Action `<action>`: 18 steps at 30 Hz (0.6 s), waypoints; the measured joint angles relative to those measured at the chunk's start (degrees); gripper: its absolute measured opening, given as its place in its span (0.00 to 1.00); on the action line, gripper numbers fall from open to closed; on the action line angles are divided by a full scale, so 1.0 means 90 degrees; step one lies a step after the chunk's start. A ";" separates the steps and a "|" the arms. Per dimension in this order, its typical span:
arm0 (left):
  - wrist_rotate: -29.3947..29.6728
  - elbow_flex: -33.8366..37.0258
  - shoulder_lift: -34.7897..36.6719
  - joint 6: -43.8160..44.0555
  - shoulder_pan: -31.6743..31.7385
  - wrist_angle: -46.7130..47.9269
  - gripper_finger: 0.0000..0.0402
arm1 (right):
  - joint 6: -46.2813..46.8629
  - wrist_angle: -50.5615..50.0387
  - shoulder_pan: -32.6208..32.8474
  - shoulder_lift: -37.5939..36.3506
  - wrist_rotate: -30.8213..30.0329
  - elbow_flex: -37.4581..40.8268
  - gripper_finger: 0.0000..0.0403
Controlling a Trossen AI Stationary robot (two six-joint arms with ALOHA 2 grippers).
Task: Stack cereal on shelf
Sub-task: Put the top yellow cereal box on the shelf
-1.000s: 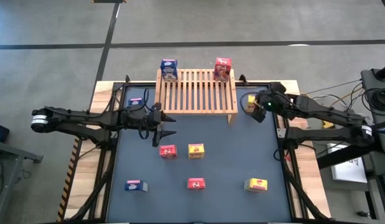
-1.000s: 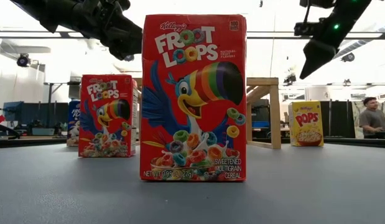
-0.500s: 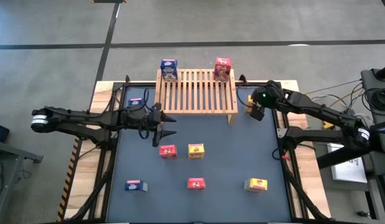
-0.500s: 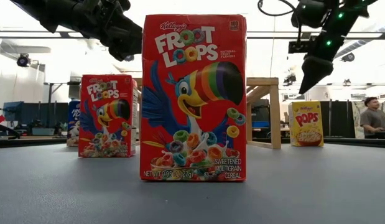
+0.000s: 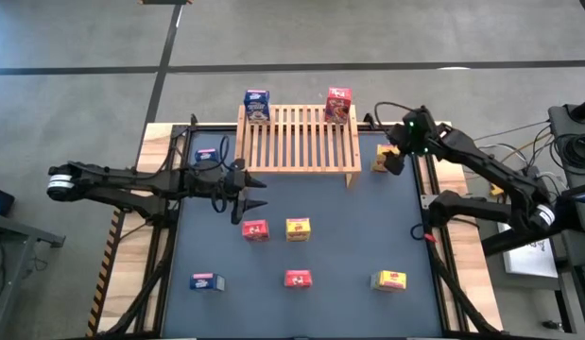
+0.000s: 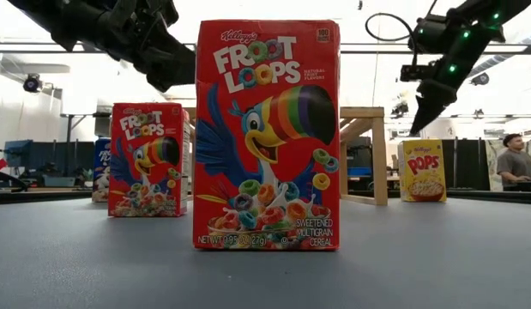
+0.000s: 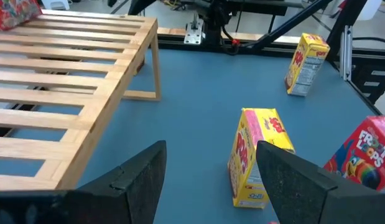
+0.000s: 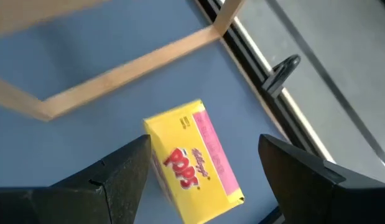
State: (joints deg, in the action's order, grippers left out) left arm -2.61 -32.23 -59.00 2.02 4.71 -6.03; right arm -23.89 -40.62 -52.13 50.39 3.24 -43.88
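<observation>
Hovering open-fingered over yellow box (image 5: 381, 159), right hand (image 5: 394, 162) empty, left hand (image 5: 254, 195) spread

The high camera looks down at a slant on the whole tabletop (image 5: 349, 236). The low camera sits at tabletop level, close behind a red box (image 6: 267, 136). Each wrist camera looks forward between its tool's fingers; both show the wooden rack (image 7: 61, 93).

A dark blue table mat (image 5: 330, 241) covers the work surface, edged by light wood (image 5: 160, 132); grey floor (image 5: 368, 38) lies beyond toward twelve o'clock, crossed by dark lines; a person (image 6: 511, 163) sits at three o'clock in the low view (far behind the table); ceiling lights (image 6: 33, 83) hang at nine o'clock.
</observation>
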 joint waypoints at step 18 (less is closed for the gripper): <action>-0.0478 0.0002 0.0000 -0.0070 -0.0002 -0.0356 0.58 | -0.0059 0.0406 -0.0047 0.0316 0.0400 0.0311 0.71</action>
State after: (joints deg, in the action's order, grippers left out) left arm -6.91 -32.21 -59.00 1.39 4.69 -9.23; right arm -24.43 -36.97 -52.56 53.23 6.84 -41.08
